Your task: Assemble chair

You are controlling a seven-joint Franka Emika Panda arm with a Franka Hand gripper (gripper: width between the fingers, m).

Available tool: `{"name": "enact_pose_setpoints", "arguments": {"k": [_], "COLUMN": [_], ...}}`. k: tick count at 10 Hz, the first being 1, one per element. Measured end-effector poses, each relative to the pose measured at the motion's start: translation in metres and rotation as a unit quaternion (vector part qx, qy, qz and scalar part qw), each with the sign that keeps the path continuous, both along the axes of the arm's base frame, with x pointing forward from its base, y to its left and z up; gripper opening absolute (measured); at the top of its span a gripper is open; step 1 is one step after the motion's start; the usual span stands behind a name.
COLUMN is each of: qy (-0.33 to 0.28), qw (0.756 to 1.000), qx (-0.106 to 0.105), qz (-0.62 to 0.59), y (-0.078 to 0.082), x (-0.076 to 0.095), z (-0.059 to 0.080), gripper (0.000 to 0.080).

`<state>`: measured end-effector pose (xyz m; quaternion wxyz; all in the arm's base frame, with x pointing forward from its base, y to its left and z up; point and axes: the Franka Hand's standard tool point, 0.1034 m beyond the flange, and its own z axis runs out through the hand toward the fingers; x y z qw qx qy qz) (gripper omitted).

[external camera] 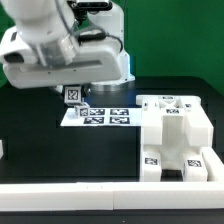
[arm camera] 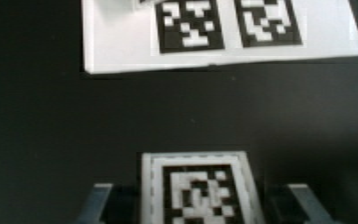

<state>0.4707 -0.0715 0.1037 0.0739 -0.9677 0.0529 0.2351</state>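
Note:
A small white chair piece point(arm camera: 197, 188) with a black-and-white tag lies between my gripper's point(arm camera: 202, 207) two fingers point(arm camera: 101, 200). A dark gap shows on each side of it, but the jaws are closed on it and hold it. In the exterior view the same tagged piece point(external camera: 73, 95) sits under the hand, above the far-left corner of the marker board point(external camera: 100, 117). The other white chair pieces point(external camera: 176, 140) are grouped together at the exterior view's right: blocky panels and bars with tags.
The marker board point(arm camera: 208, 36) lies just beyond the piece in the wrist view. A long white rim point(external camera: 90, 190) runs along the front of the black table. The big white arm point(external camera: 60, 50) fills the upper left of the exterior view.

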Motion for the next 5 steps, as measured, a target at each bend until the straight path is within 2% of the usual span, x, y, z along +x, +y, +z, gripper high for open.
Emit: {"name": "enact_pose_setpoints", "arguments": {"k": [1,3,4,5], "qy": [-0.049,-0.116,-0.151,-0.189], "qw": [0.999,0.993,0.988,0.981], "qx": [-0.006,-0.013,-0.018,-0.028], "qz": [0.014,0.036,0.037,0.031], "y": [0.013,0.034,0.035,0.031], "x": [0.021,0.049,0.052,0.052], "z": [0.018,0.047,0.050,0.047], "gripper": [0.0282,0.0282,0.0282,0.0282]}}
